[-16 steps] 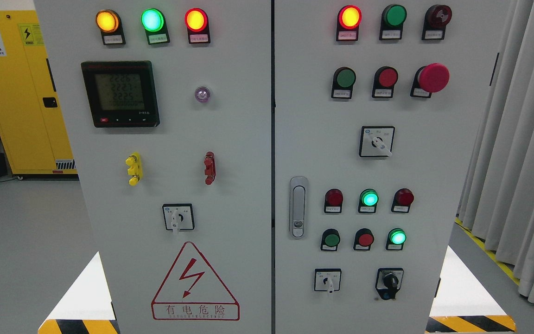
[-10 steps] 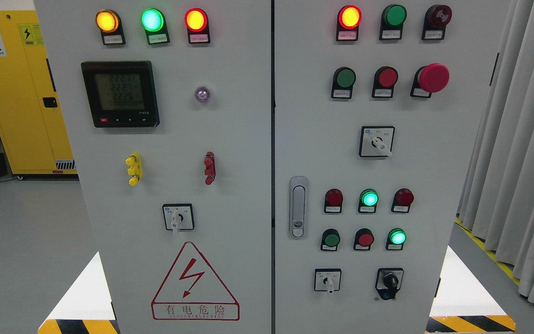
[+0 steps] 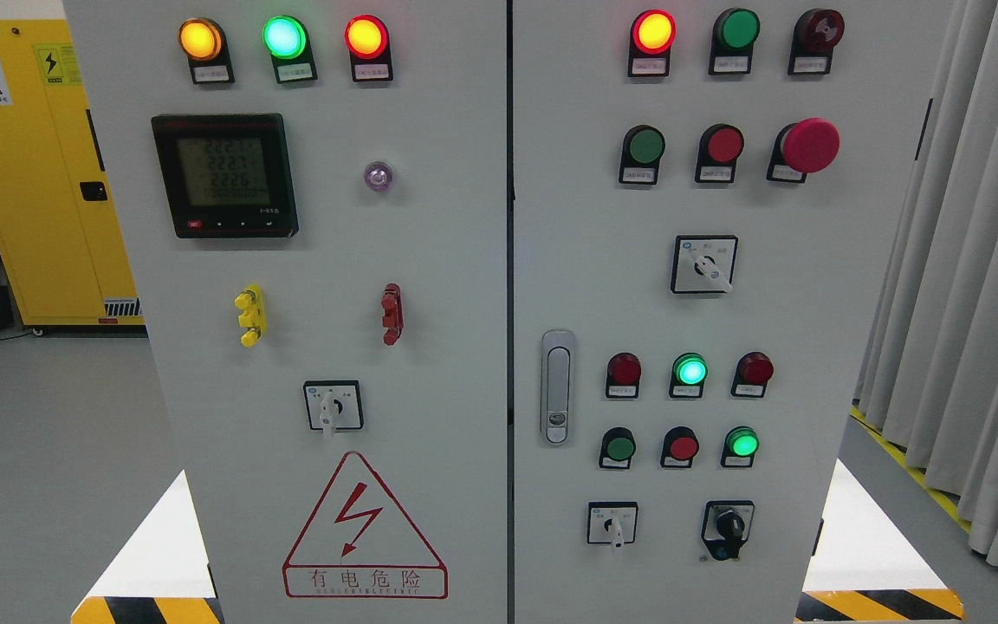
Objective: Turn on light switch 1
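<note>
Light switch 1 is somewhere on the grey control cabinet (image 3: 430, 260), folks, but the little labels are too small to say which control it is. Low on the right door (image 3: 811, 364) we've got a white selector switch (image 3: 612, 523) and, just beside it, a black rotary knob (image 3: 729, 526). Above them are two rows of three buttons, with one green lamp (image 3: 690, 370) lit in the upper row and another (image 3: 742, 444) in the lower. Higher up sits another selector (image 3: 704, 264) and a big red mushroom button (image 3: 809, 145). A latch handle (image 3: 557, 386) sits at that door's left edge, and both doors are closed. The left door (image 3: 447, 364) carries a digital meter (image 3: 224, 174), a selector (image 3: 333, 406) and a red warning triangle (image 3: 365, 529). A yellow cabinet (image 3: 31, 191) stands behind on the left, closed too. Neither robot hand is in shot, so I can't tell you their state.
</note>
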You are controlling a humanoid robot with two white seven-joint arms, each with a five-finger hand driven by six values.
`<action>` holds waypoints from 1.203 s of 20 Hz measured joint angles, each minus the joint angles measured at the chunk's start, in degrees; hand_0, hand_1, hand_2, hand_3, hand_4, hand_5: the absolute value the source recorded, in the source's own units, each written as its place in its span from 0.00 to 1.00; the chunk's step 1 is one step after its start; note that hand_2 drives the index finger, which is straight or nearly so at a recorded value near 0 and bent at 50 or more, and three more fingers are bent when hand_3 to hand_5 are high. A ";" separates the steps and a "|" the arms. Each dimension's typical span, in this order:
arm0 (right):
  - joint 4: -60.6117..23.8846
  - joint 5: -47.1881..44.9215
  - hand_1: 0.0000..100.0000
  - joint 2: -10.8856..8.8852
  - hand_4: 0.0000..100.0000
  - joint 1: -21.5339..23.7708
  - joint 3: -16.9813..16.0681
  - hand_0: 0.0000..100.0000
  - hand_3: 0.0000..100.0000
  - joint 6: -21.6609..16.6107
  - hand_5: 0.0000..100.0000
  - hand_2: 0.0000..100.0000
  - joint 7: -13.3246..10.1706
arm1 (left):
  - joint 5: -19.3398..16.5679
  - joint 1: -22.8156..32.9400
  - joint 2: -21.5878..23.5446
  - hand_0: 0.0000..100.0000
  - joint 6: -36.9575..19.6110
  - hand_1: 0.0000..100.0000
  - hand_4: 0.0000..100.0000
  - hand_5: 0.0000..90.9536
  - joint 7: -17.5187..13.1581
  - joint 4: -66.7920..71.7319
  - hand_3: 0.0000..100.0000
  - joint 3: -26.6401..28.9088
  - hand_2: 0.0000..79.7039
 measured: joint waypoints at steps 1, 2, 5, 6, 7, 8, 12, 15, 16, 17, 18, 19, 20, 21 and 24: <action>0.00 0.00 0.50 0.00 0.00 0.00 0.00 0.00 0.00 0.00 0.00 0.04 0.00 | -0.01 0.33 0.01 0.29 -0.03 0.16 0.00 0.00 0.72 -0.91 0.00 0.04 0.00; 0.00 0.00 0.50 0.00 0.00 0.00 0.00 0.00 0.00 0.00 0.00 0.04 0.00 | -0.02 0.72 0.02 0.29 -0.17 0.17 0.00 0.00 1.50 -1.86 0.00 0.06 0.00; 0.00 0.00 0.50 0.00 0.00 0.00 0.00 0.00 0.00 0.00 0.00 0.04 0.00 | -0.05 2.68 0.09 0.30 -0.24 0.19 0.06 0.00 2.78 -5.61 0.00 0.10 0.00; 0.00 0.00 0.50 0.00 0.00 0.00 0.00 0.00 0.00 0.00 0.00 0.04 0.00 | -0.07 3.39 0.20 0.31 -0.26 0.19 0.15 0.00 2.98 -7.07 0.08 0.12 0.00; 0.00 0.00 0.50 0.00 0.00 0.00 0.00 0.00 0.00 0.00 0.00 0.04 0.00 | -0.07 4.13 0.42 0.31 -0.29 0.19 0.18 0.00 3.38 -8.63 0.13 0.16 0.00; 0.00 0.00 0.50 0.00 0.00 0.00 0.00 0.00 0.00 0.00 0.00 0.04 0.00 | -0.08 4.74 0.56 0.31 -0.34 0.19 0.19 0.00 3.57 -10.16 0.14 0.17 0.00; 0.00 0.00 0.50 0.00 0.00 0.00 0.00 0.00 0.00 0.00 0.00 0.04 0.00 | -0.12 7.35 1.12 0.33 -0.39 0.23 0.34 0.11 5.09 -17.46 0.22 0.33 0.01; 0.00 0.00 0.50 0.00 0.00 0.00 0.00 0.00 0.00 0.00 0.00 0.04 0.00 | -0.19 9.81 1.43 0.36 -0.40 0.28 0.47 0.29 5.56 -24.44 0.27 1.09 0.15; 0.00 0.00 0.50 0.00 0.00 0.00 0.00 0.00 0.00 0.00 0.00 0.04 0.00 | -0.21 10.65 1.51 0.36 -0.40 0.29 0.48 0.32 5.74 -26.94 0.28 1.37 0.15; 0.00 0.00 0.50 0.00 0.00 0.00 0.00 0.00 0.00 0.00 0.00 0.04 0.00 | -0.23 11.44 1.59 0.36 -0.40 0.31 0.56 0.47 5.93 -29.59 0.34 1.65 0.20; 0.00 0.00 0.50 0.00 0.00 0.00 0.00 0.00 0.00 0.00 0.00 0.04 0.00 | -0.25 12.23 1.66 0.35 -0.40 0.33 0.57 0.48 6.07 -32.26 0.34 1.88 0.19; 0.00 0.00 0.50 0.00 0.00 0.00 0.00 0.00 0.00 0.00 0.00 0.04 0.00 | -0.27 13.01 1.72 0.35 -0.41 0.35 0.63 0.59 6.19 -34.95 0.42 2.10 0.23; 0.00 0.00 0.50 0.00 0.00 0.00 0.00 0.00 0.00 0.00 0.00 0.04 0.00 | -0.29 13.65 1.79 0.34 -0.41 0.37 0.66 0.65 6.37 -37.56 0.45 2.29 0.28; 0.00 0.00 0.50 0.00 0.00 0.00 0.00 0.00 0.00 0.00 0.00 0.04 0.00 | -0.31 14.22 1.94 0.33 -0.43 0.39 0.69 0.70 6.55 -40.28 0.48 2.46 0.30; 0.00 0.00 0.50 0.00 0.00 0.00 0.00 0.00 0.00 0.00 0.00 0.04 0.00 | -0.34 15.79 2.60 0.30 -0.56 0.44 0.73 0.80 7.87 -48.49 0.52 2.95 0.34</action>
